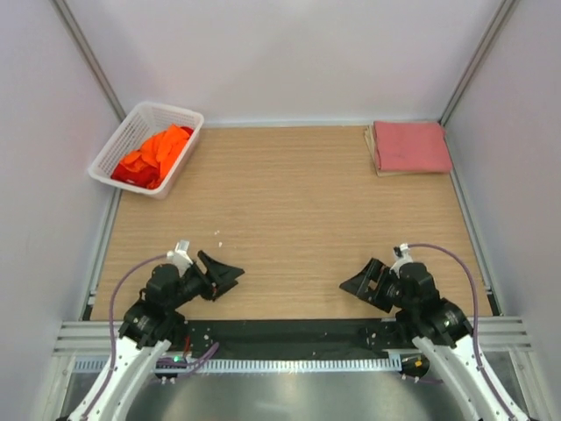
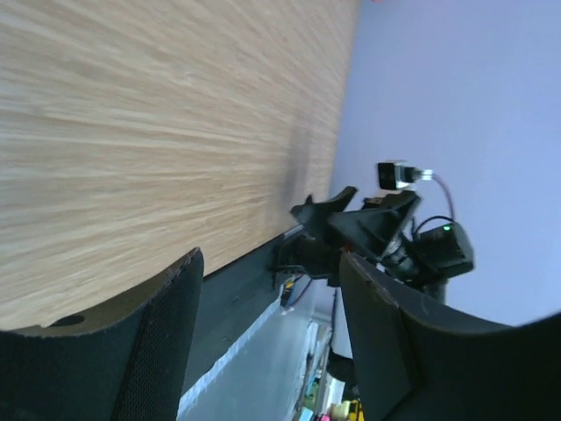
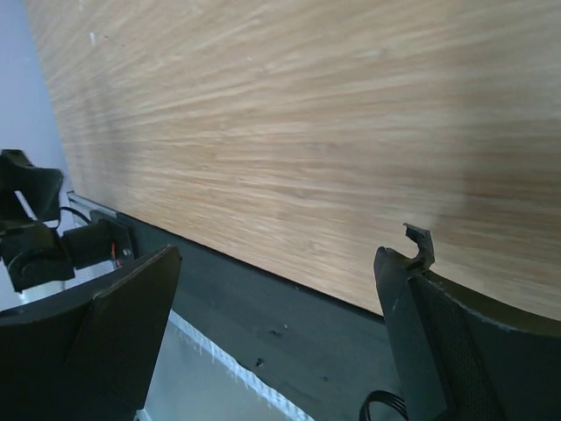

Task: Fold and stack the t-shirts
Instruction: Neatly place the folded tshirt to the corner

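Pale walls close in a light wooden table (image 1: 298,228), with a black strip along its near edge where both arms are mounted.

At the table's far left corner sits a white lattice basket (image 1: 107,156), set at an angle. It holds crumpled bright orange t-shirts (image 1: 159,149), with a bit of red cloth (image 1: 131,178) showing at the end nearer the arms. At the table's far right corner a salmon-pink t-shirt (image 1: 414,146) lies folded flat as a neat rectangle. Layered edges show along its left side, but how many garments are in that pile cannot be told.

The left gripper (image 1: 230,275) hangs low over the table's near left part and points toward the middle. Its left wrist view shows the gripper (image 2: 270,263) with both black fingers (image 2: 162,342) well apart and only bare wood grain and the table's edge between them. It holds nothing.

The right gripper (image 1: 355,282) mirrors it over the table's near right part, also aimed inward. From the right wrist view this gripper (image 3: 279,263) is spread wide, its fingers (image 3: 438,333) framing plain tabletop and the black strip, with no cloth in them.

Both grippers are well apart from each other and from every shirt, and the middle of the table lies between them and the two far corners.
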You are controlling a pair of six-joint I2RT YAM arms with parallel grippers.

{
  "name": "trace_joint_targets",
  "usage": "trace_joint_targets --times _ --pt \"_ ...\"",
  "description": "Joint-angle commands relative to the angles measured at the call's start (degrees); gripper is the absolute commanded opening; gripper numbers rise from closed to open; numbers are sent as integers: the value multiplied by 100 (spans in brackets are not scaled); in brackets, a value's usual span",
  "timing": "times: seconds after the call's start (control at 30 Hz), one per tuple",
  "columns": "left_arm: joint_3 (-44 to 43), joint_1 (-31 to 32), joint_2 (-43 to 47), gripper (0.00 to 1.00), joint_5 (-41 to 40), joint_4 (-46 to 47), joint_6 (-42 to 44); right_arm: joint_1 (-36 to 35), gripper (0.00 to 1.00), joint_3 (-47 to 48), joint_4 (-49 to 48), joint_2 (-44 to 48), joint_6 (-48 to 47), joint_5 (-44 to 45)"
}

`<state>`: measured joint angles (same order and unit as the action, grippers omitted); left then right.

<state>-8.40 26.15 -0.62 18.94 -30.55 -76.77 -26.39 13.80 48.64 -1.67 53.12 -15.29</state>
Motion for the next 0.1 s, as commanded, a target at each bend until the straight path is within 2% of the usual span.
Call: trace_joint_targets --times 0.0,0.07 --pt "479 4 193 65 900 1005 -575 -6 100 -18 392 52 -11 -193" --pt "611 4 300 65 1198 1242 -812 3 100 17 130 158 -4 -701"
